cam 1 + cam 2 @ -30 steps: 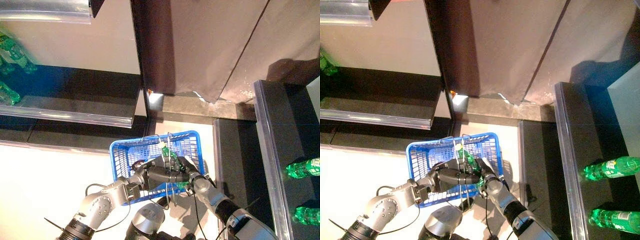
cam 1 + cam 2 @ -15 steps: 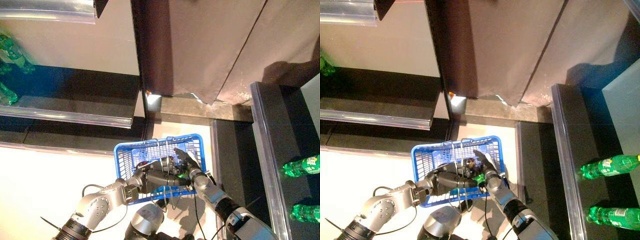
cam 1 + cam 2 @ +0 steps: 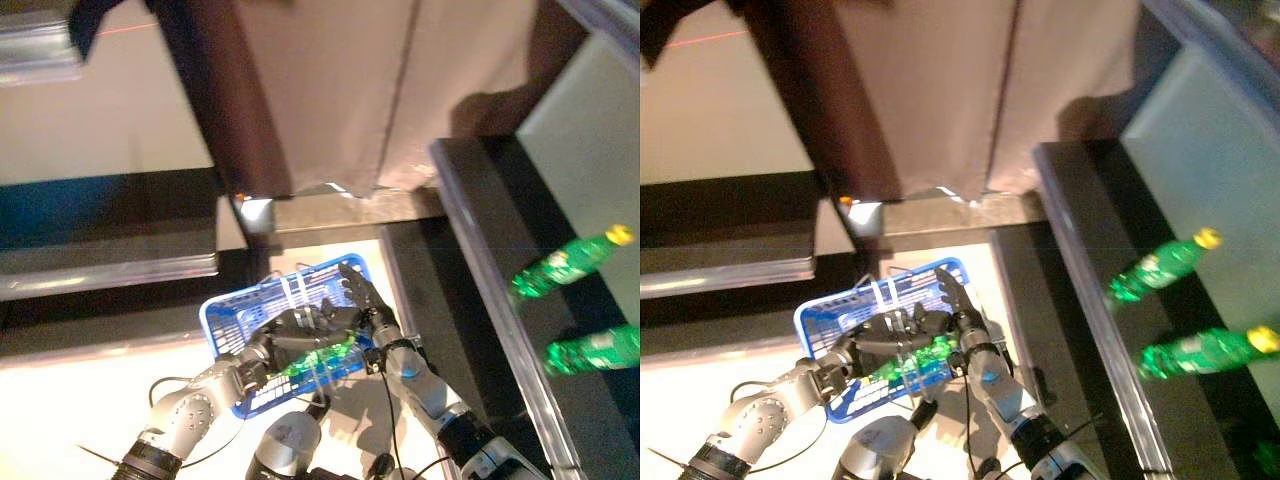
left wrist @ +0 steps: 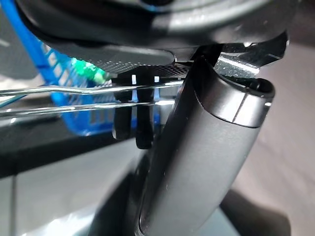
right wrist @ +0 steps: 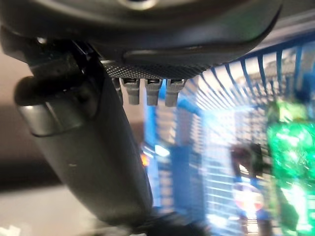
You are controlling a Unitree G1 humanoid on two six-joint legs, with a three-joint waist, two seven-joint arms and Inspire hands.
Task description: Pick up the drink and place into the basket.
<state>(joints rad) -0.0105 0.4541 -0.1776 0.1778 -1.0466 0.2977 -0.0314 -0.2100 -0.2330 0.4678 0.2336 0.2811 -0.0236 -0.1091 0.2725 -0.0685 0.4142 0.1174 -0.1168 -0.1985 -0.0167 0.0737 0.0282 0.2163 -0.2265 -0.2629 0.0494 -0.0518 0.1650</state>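
The green drink bottle [image 3: 318, 360] now lies inside the blue basket [image 3: 228, 318], seemingly released by the right hand [image 3: 362, 296], fingers straightened above it, while the left hand [image 3: 290, 335] grips the wire handles [image 4: 74, 101].

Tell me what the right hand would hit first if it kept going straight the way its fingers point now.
Probably nothing close: the right hand points past the blue basket's far rim toward the dark floor strip beyond, though depth is unclear.

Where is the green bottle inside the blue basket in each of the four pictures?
Left eye view: green bottle lying in the blue basket, low centre.
Right eye view: low, left of centre.
Left wrist view: green patch behind the wire handles.
Right wrist view: right edge.
Shared landmark: the blue basket.
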